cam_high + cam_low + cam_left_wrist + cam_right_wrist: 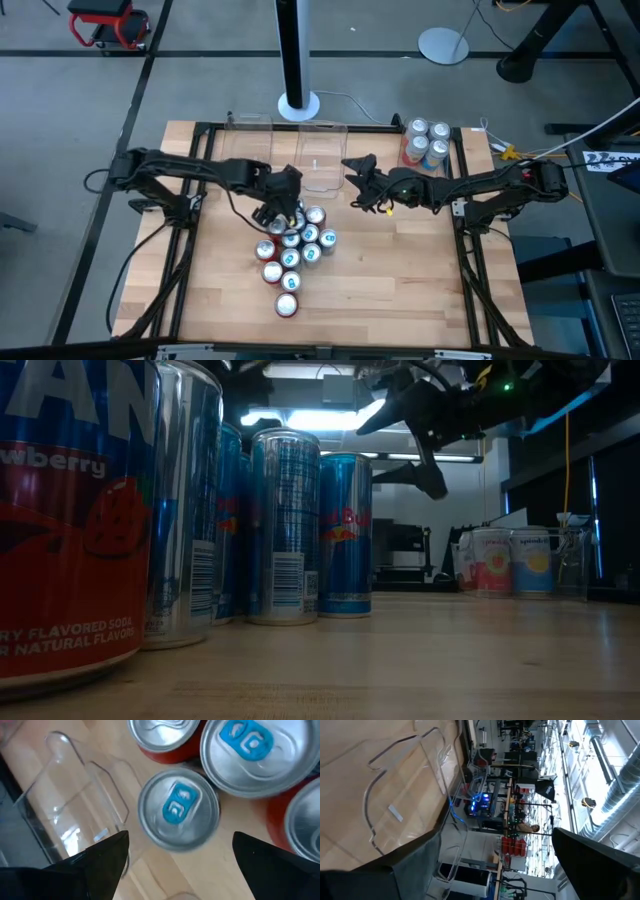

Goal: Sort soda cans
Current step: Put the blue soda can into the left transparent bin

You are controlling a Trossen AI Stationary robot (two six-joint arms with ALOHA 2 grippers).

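Observation:
Several soda cans (291, 252) stand upright in a cluster at the middle of the wooden table; in the low view they fill the left side (285, 525). My left gripper (283, 207) hangs open over the cluster's far left end, pointing steeply down. In the left wrist view its fingers (180, 865) stand apart above a silver-topped can with a blue tab (178, 810), without touching it. My right gripper (358, 172) is open in the air beside a clear bin (322, 158), nothing between its fingers (495, 870).
A second clear bin (248, 135) stands at the far left of the table. Several more cans sit in a bin at the far right corner (427, 143), also seen in the low view (510, 560). Black frame rails run along both table sides.

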